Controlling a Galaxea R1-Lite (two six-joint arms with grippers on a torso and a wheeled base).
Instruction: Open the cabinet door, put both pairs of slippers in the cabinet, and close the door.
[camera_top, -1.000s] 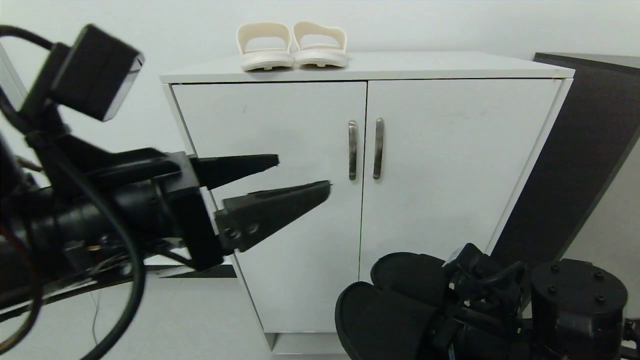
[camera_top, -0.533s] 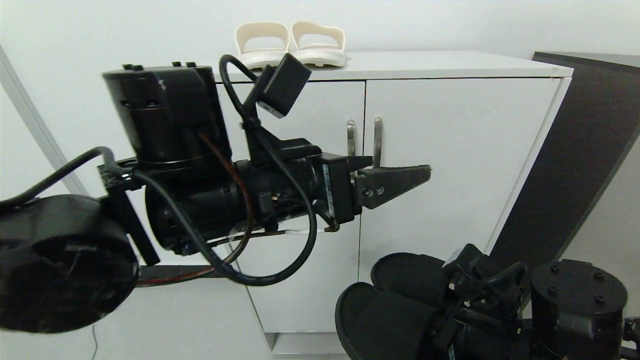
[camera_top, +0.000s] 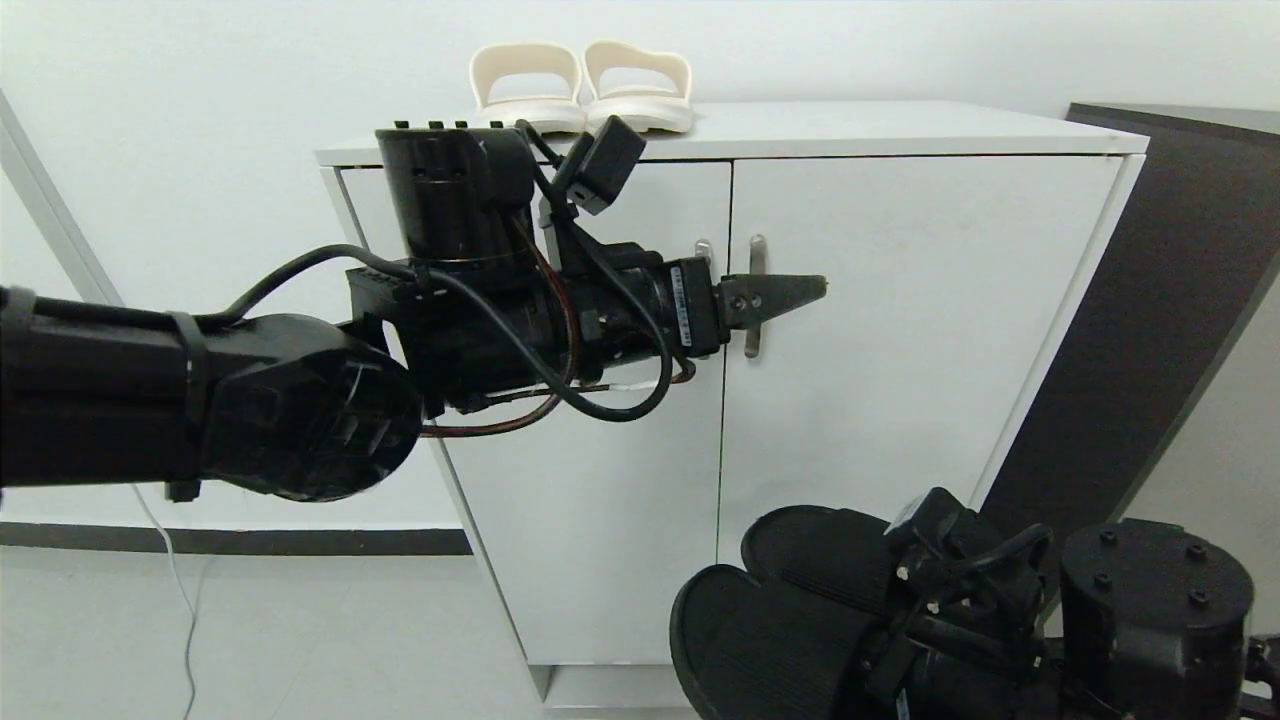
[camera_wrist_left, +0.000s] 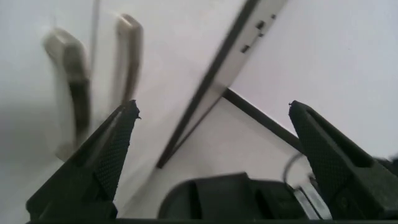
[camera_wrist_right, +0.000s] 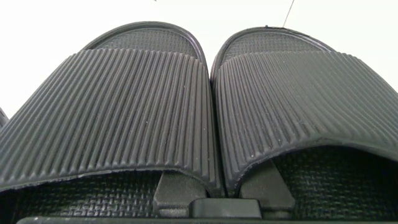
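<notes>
**Left gripper at the handles, cabinet shut**

Left gripper hangs level in front of the two door handles, at the seam between both doors of the cabinet. Its jaws stand wide apart and hold nothing. From the left wrist, the handles lie outside one fingertip, not between the jaws; whether anything touches, I cannot tell. I judge this placement to serve the first step, opening a door, since both doors are closed.

Right gripper, at 5 o'clock from it in the head view, is clamped on the pair of black slippers, its fingers reaching in under the straps. I hold that pair low and in front of the doors, probably to have it ready for loading. The white slippers rest side by side on the cabinet top, at 11 o'clock from the handles.
</notes>
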